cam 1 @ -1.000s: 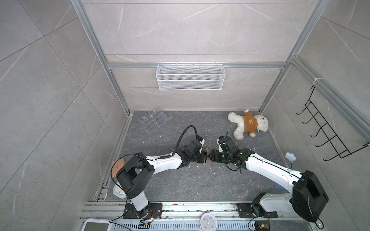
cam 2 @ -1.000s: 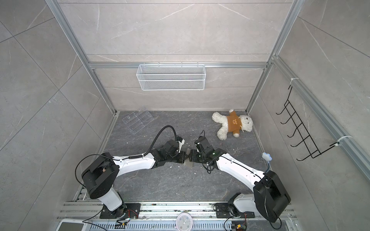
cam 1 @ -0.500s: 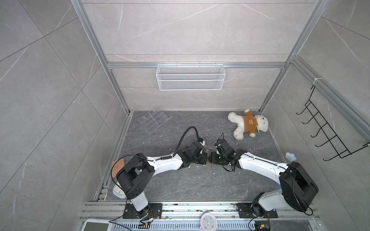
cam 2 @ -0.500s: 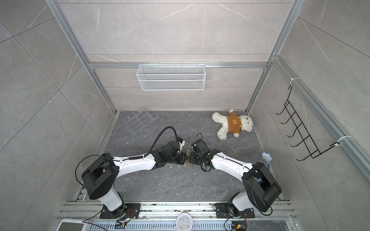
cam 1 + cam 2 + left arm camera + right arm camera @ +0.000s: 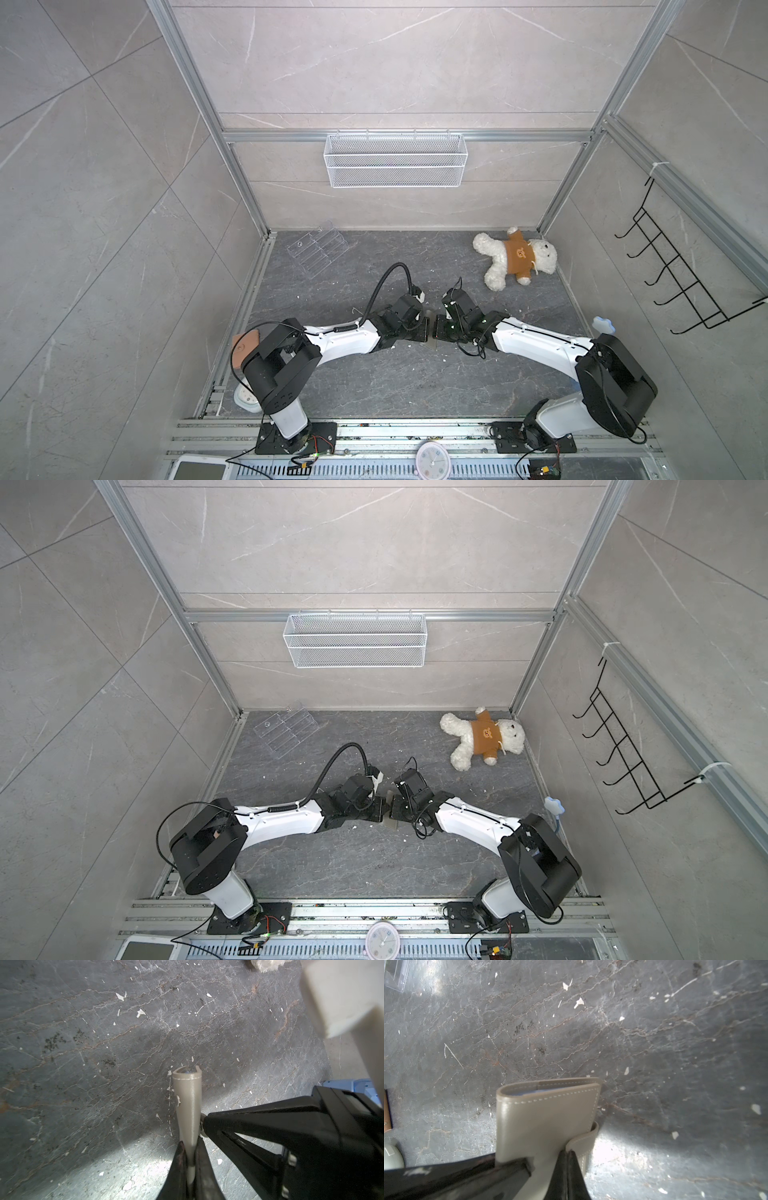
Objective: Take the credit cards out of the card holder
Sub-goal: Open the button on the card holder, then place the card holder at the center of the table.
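- Mid-surface, between the two arms, the grey card holder (image 5: pixel 187 1101) is held on edge above the dark stone-look tabletop (image 5: pixel 83 1043). Its stitched fold end points away from the left wrist.
- Anchor: the left gripper (image 5: pixel 190 1145) has its jaws pressed together on the edge of the holder nearest that wrist, pinching both leaves. Judged purpose: to fix the body while the other arm works the fastening.
- Working tool: the right gripper (image 5: pixel 568 1153) has its fingers drawn fully together. The tips sit at the snap tab (image 5: pixel 584 1138), which wraps round the holder's side. It appears to pinch the tab's end, though the fingers partly hide the contact.
- Judged reason for the opposed grips: pulling the tab against a fixed body should release the snap so the holder can unfold.
- Holder condition: folded shut, with only a sliver of blue lining (image 5: pixel 529 1093) showing at the top.
- No credit cards are visible. They are presumed to be inside, but this cannot be confirmed.
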Controlling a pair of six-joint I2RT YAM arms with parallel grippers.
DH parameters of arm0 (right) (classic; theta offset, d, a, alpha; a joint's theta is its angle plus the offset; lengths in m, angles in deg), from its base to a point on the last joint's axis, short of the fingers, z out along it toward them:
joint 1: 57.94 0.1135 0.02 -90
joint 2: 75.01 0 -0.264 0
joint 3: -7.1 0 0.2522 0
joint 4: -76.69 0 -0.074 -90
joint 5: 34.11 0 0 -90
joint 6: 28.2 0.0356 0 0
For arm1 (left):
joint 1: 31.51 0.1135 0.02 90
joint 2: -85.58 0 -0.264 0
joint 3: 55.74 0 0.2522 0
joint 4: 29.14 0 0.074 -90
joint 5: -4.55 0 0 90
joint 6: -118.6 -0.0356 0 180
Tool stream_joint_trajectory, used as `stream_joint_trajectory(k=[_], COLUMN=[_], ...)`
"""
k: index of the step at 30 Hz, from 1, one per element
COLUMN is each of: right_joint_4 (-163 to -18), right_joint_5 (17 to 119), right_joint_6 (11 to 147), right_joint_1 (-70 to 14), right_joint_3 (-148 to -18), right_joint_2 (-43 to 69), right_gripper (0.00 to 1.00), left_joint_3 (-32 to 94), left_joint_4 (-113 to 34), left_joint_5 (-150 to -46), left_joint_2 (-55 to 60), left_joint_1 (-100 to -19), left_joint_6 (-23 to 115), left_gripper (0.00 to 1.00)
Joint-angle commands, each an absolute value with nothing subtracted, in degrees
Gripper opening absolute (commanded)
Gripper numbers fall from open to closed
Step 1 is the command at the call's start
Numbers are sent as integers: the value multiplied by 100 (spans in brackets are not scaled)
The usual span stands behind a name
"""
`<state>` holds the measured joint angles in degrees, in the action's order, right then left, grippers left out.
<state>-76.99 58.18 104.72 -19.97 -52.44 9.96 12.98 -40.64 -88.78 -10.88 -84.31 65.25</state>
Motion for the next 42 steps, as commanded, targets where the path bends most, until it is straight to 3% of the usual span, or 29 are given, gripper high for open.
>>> stream_joint_trajectory(k=[1,11,23,24,28,31,34,36,40,42], right_joint_4=[-7431,-7032,-7170,-7153,-7080,-7076,-7009,-6958,-6790,-6709], right_joint_5=[5427,4802,4760,4791,4907,5063,5170,5226,5315,5360], right_joint_6=[10540,10540,10442,10369,10042,9834,9699,9662,9646,9634], right_joint_1=[-2019,-2034,-2217,-2267,-2444,-2522,-2550,-2596,-2739,-2809], right_joint_3=[-5043,-4898,-4709,-4715,-4813,-4955,-5101,-5152,-5226,-5265], right_joint_2=[1017,679,774,771,757,751,759,777,616,385], right_gripper=[0,0,0,0,0,0,0,0,32,42], left_joint_3=[1401,1358,1216,1172,1018,974,984,989,1273,1547], left_joint_4=[-3971,-4285,-4370,-4390,-4382,-4448,-4681,-4654,-4923,-5242], left_joint_5=[-8796,-8560,-8466,-8430,-8396,-8342,-8152,-8259,-8466,-8483], left_joint_2=[-749,-740,-899,-903,-866,-704,-312,-60,-33,-215], left_joint_1=[-8465,-8460,-8407,-8394,-8372,-8373,-8382,-8395,-8469,-8470], left_joint_6=[6520,6609,6828,6880,7028,7130,7200,7158,6847,6629], left_gripper=[0,0,0,2,30,45,57,59,62,63])
